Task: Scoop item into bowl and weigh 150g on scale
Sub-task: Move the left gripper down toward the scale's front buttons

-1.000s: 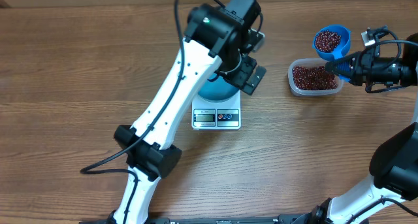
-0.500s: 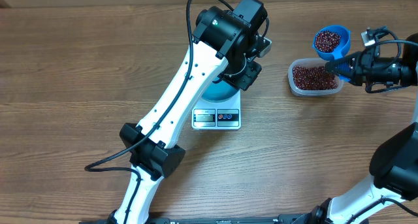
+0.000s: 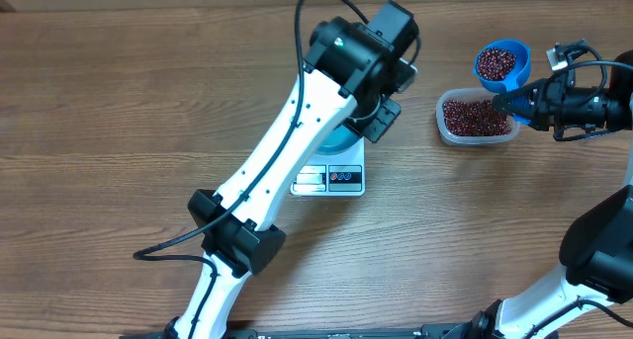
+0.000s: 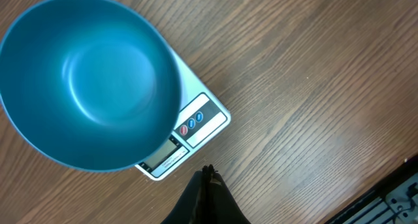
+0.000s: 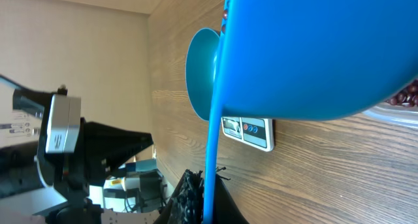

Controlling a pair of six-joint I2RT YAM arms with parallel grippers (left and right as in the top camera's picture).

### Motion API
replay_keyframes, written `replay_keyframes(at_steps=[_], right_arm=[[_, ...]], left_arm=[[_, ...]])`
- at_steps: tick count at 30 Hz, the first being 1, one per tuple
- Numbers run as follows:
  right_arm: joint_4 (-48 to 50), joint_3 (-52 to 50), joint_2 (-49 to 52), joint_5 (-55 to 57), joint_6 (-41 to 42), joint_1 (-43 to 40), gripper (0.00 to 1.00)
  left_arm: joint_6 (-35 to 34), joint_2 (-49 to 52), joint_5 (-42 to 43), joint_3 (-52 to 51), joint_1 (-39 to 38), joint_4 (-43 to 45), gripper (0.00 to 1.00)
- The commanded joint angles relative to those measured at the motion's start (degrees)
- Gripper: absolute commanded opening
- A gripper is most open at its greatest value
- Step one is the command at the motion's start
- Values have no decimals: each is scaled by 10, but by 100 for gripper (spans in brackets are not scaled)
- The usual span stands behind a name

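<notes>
Left gripper (image 4: 208, 177) is closed, empty, near the round blue bowl (image 4: 88, 80) set on the white square scale (image 4: 199, 119); right gripper (image 3: 522, 100) is clamped on a blue plastic scoop (image 3: 516, 74) of red-brown beans (image 3: 497, 59).

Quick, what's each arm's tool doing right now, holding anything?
Left tool: closed, holding nothing.
Right tool: closed on the handle of the small blue plastic scoop full of dark red-brown beans.

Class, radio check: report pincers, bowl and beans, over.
Left pincer shut, empty. Right pincer shut on bean-filled scoop near tub. Bowl empty on scale, left arm overhead.
</notes>
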Motion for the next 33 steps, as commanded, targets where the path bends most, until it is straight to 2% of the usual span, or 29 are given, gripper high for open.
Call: replay_keyframes(at_steps=[1,7,15,22,33], right_arm=[[1,3,-21,-3,-3,-2,4],[1,3,-21,10,-3,-2,4],[1,3,-21,10,-3,-2,4],[1,3,-21,21,-3,-2,4],[1,3,-21,29,-3,-2,4]], left_arm=[[13,-5,-25,11,-12,-2,4],[35,-45,-25,-15,-14,-2,4],[29,-136,-12,-160,-8,10,4],[28,-220,-12,-296,-9,69,4],[30,-361,-14,-516,-8,214,4]])
